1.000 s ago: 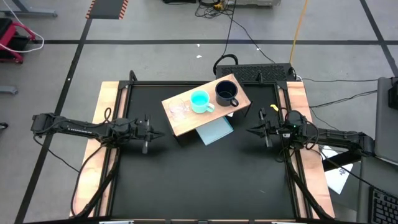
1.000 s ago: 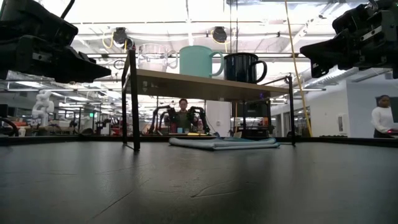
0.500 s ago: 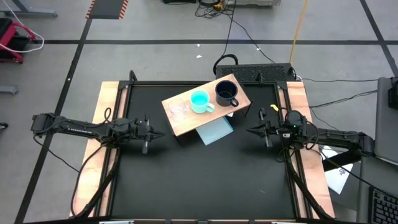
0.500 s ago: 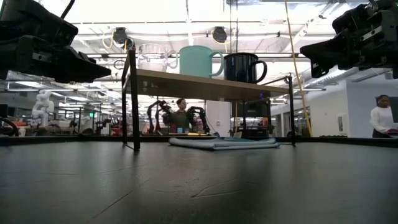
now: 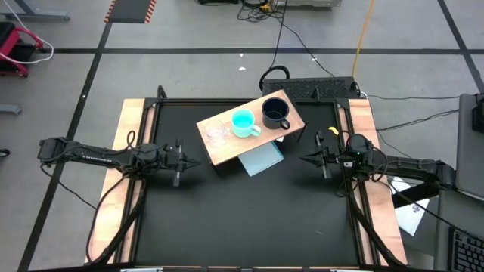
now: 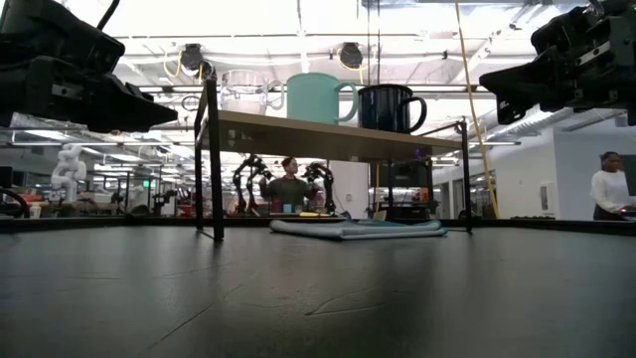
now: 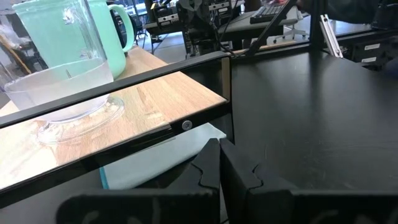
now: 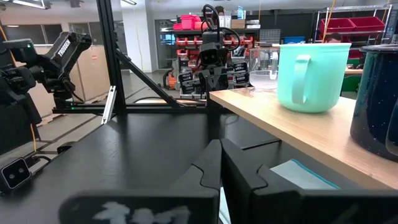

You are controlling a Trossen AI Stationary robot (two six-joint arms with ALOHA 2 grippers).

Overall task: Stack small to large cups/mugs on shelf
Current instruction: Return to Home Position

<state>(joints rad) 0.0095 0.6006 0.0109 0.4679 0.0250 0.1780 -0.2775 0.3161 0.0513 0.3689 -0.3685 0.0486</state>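
On the light wooden shelf (image 5: 227, 140) three cups stand apart in a row, each on its base: a small clear glass cup (image 5: 217, 133) toward the left, a turquoise mug (image 5: 243, 122) in the middle, a black mug (image 5: 275, 112) at the right. The glass cup (image 7: 59, 62) shows large in the left wrist view. My left gripper (image 5: 195, 161) hovers shut to the left of the shelf, its fingers (image 7: 211, 163) pointing at it. My right gripper (image 5: 304, 159) hovers shut to the right of the shelf; its fingers (image 8: 214, 155) touch nothing.
A pale blue-grey sheet (image 5: 261, 159) lies on the black table under the shelf's near right corner. The shelf stands on a dark frame (image 6: 212, 159). The near half of the black table (image 5: 242, 219) lies in front of the shelf. People stand in the room beyond.
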